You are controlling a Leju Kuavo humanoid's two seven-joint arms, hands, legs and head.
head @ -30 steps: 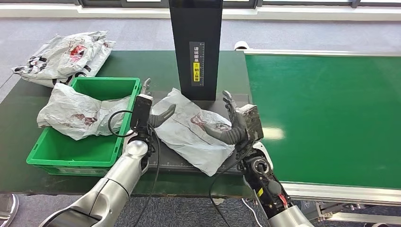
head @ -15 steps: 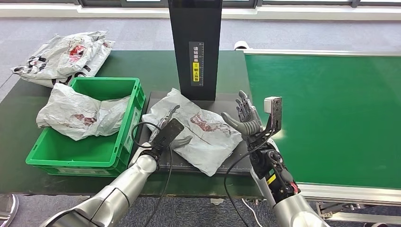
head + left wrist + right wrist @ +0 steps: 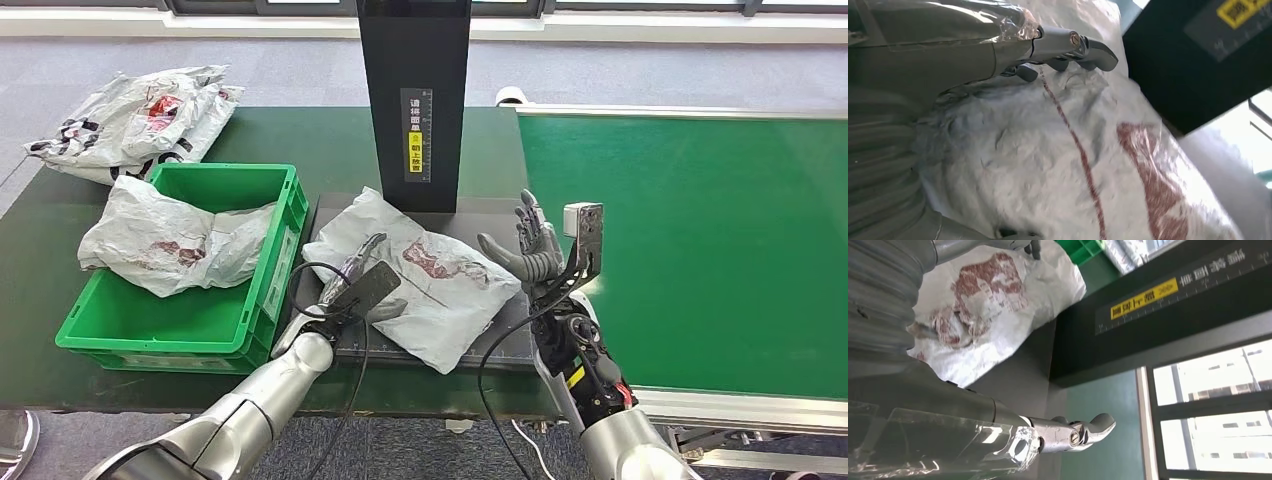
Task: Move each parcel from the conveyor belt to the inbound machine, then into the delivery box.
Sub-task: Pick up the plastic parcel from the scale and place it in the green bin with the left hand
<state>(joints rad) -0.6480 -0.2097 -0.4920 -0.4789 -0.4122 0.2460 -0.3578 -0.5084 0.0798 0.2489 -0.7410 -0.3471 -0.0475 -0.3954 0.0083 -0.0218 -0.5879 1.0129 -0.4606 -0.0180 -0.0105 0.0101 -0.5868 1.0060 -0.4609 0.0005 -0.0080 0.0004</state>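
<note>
A crumpled white-grey parcel (image 3: 430, 290) with red print lies on the dark platform (image 3: 505, 345) of the inbound machine, below its black column (image 3: 415, 100). My left hand (image 3: 360, 283) rests on edge on the parcel's left part, its fingers stretched over the plastic (image 3: 1098, 150). Just off the parcel's right edge, my right hand (image 3: 528, 250) is raised with fingers spread and holds nothing. The right wrist view shows the parcel (image 3: 993, 305) beside the column (image 3: 1173, 315).
A green delivery box (image 3: 180, 325) stands left of the platform, with another parcel (image 3: 170, 240) draped over its left rim. More parcels (image 3: 140, 115) are piled at the back left of the table. The green conveyor belt (image 3: 700, 250) runs on the right.
My left hand has come down from the parcel's left edge and now lies on top of it. My right hand has left the parcel's right side and moved right.
</note>
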